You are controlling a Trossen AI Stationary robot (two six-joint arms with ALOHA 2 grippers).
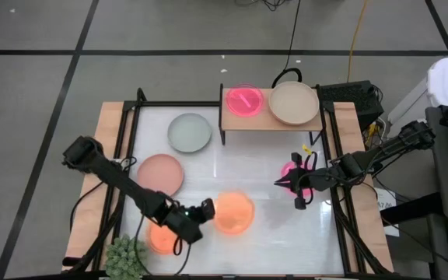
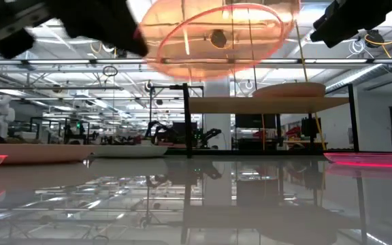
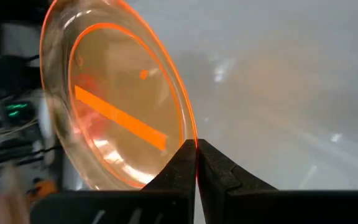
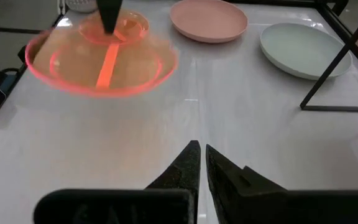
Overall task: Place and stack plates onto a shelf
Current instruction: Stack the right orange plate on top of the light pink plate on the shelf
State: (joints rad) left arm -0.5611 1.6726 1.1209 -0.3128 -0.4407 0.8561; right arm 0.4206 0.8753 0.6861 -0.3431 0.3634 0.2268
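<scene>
Here your left gripper (image 1: 206, 208) pinches the rim of an orange plate (image 1: 232, 214), lifted clear of the bench (image 1: 271, 233). Your right gripper (image 1: 280, 183) hovers clenched, holding nothing, beside a magenta plate (image 1: 291, 171). Farther back, the shelf (image 1: 269, 117) carries a magenta plate (image 1: 244, 101) and a beige plate (image 1: 293, 103).

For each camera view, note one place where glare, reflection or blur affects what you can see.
High view: ceiling light glares off the white table. Low view: the glossy tabletop mirrors the shelf and the room. Left wrist view: background behind the orange plate is blurred. Right wrist view: the raised orange plate looks motion-smeared.
</scene>
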